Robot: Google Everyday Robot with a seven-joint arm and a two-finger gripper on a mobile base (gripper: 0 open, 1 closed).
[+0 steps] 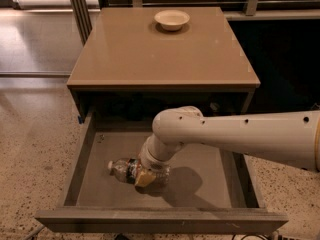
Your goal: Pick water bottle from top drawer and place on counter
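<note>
The water bottle [122, 169] lies on its side on the bottom of the open top drawer [95, 184], with its white cap pointing left. My gripper [146, 175] reaches down into the drawer from the right on the white arm. It sits over the bottle's body, and its tan finger [144, 178] presses against the near side of the bottle. The far finger is hidden behind the wrist. The gripper looks shut on the bottle, which still rests on the drawer bottom. The tan-brown counter [160, 54] lies above and behind the drawer.
A small cream bowl [172, 19] stands at the back middle of the counter. The drawer's front panel [160, 221] and low side walls enclose the bottle. Speckled floor lies to the left and right, with metal posts at the back left.
</note>
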